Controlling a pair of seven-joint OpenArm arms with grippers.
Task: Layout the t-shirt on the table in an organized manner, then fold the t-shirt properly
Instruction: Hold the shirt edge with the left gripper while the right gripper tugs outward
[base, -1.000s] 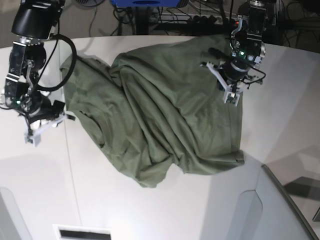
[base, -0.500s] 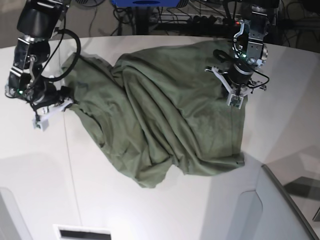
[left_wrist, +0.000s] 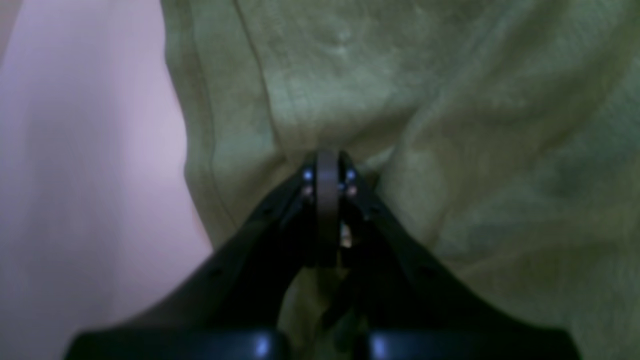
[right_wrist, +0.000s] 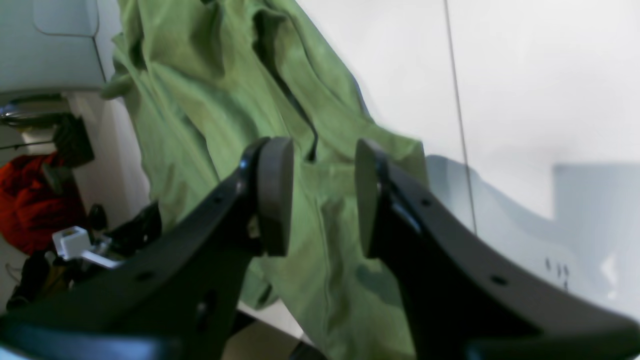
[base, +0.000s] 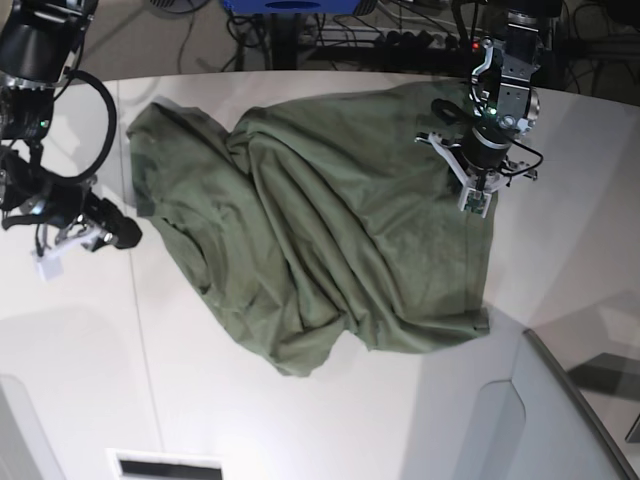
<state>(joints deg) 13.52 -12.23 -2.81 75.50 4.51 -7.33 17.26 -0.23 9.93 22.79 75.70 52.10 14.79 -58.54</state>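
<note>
The olive-green t-shirt (base: 320, 230) lies crumpled and creased across the middle of the white table (base: 80, 380). My left gripper (base: 478, 200) is at the shirt's right edge, shut on a pinch of the fabric. In the left wrist view its jaws meet on the t-shirt (left_wrist: 450, 125) beside a stitched hem, at the left gripper (left_wrist: 327, 162). My right gripper (base: 55, 250) hovers over bare table left of the shirt, apart from it. In the right wrist view the right gripper (right_wrist: 324, 195) stands open with nothing between its pads, and the t-shirt (right_wrist: 210, 100) lies beyond.
A thin seam line (base: 140, 330) runs down the table near my right arm. A grey moulded panel (base: 560, 420) fills the lower right corner. Cables and a blue frame (base: 290, 5) sit behind the table's curved far edge. A red bundle (right_wrist: 35, 205) lies off the table.
My right gripper swung toward the shirt's left edge, then drew back left over bare table. My left gripper shifted slightly right and to the front, pulling the shirt's right edge with it.
</note>
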